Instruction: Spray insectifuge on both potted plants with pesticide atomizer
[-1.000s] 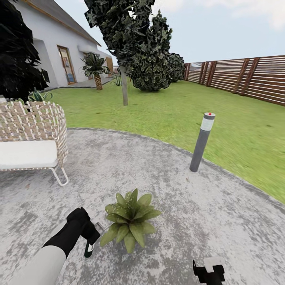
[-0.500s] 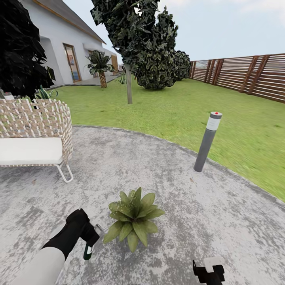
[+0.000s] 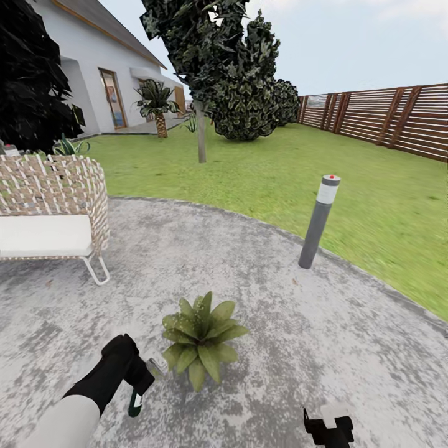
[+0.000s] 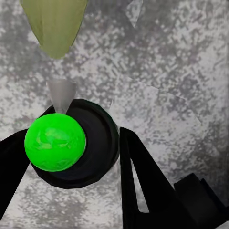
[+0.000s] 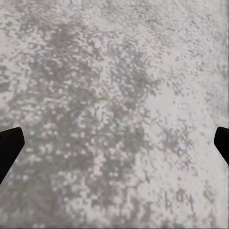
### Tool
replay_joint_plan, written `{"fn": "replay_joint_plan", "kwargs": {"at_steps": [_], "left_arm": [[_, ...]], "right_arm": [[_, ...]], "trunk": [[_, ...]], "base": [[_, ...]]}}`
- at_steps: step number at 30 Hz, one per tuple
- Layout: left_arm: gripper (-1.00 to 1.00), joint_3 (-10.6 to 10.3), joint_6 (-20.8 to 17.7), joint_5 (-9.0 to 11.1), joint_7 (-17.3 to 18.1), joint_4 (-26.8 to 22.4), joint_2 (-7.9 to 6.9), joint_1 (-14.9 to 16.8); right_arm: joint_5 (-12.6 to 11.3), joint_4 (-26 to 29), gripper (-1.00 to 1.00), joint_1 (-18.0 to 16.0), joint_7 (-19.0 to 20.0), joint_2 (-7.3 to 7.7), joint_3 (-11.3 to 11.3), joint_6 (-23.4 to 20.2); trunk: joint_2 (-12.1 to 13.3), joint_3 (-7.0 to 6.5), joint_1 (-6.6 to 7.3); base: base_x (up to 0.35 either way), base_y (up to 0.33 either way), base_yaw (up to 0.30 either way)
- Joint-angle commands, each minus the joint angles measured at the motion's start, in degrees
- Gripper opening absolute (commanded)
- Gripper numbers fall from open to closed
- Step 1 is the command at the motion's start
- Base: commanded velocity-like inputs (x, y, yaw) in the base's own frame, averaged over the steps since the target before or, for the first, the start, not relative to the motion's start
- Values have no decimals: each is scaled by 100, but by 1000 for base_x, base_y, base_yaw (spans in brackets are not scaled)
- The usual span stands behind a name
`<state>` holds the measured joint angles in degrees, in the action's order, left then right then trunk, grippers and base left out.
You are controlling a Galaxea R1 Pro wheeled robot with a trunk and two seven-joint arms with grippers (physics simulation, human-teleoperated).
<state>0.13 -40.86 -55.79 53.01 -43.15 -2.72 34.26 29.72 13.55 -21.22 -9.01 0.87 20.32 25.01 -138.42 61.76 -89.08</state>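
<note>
One potted plant (image 3: 199,339), a low rosette of broad green leaves, sits on the round grey patio (image 3: 249,267) in the head view. Just left of it, my left gripper (image 3: 133,374) is shut on the pesticide atomizer (image 3: 137,398), whose dark green bottle hangs below the fingers. In the left wrist view the atomizer (image 4: 71,143) is a dark round body with a bright green ball, held in my left gripper (image 4: 71,164), with a leaf tip (image 4: 55,24) just beyond. My right gripper (image 3: 328,427) hangs low, open over bare patio (image 5: 114,143). The second potted plant is out of view.
A wicker chair (image 3: 50,211) with a white cushion stands at the left. A grey bollard light (image 3: 316,222) rises at the patio's right edge. Beyond lie the lawn (image 3: 261,174), a tree trunk (image 3: 200,130), the slatted fence (image 3: 386,118) and a white house (image 3: 93,81).
The whole picture has shifted slightly, so the camera moved. My left gripper still holds the atomizer and sits a little lower and closer to the plant. The right gripper is unchanged.
</note>
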Motion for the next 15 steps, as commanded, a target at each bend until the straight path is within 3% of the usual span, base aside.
{"fn": "replay_joint_plan", "kwargs": {"at_steps": [1, 4, 12, 15], "left_arm": [[-100, 3, -27, -35, 47, -6, -10, -3], [-100, 4, -27, -24, 51, -1, -40, -21], [-100, 20, -25, 12, 32, -10, -11, -90], [-100, 212, -27, 15, -265, -15, 32, -86]], "right_arm": [[55, -10, 100, -5, -22, -4, 33, 21], [52, -10, 100, -5, -22, -15, 33, 21], [52, -10, 100, -5, -22, -17, 33, 21], [52, -10, 100, -5, -22, -17, 33, 21]], "trunk": [[-2, 5, 4], [-2, 5, 4], [-2, 5, 4], [-2, 5, 4]], "base": [[-246, -159, 0], [-81, -52, 81], [-4, -3, 263], [0, 0, 275]]}}
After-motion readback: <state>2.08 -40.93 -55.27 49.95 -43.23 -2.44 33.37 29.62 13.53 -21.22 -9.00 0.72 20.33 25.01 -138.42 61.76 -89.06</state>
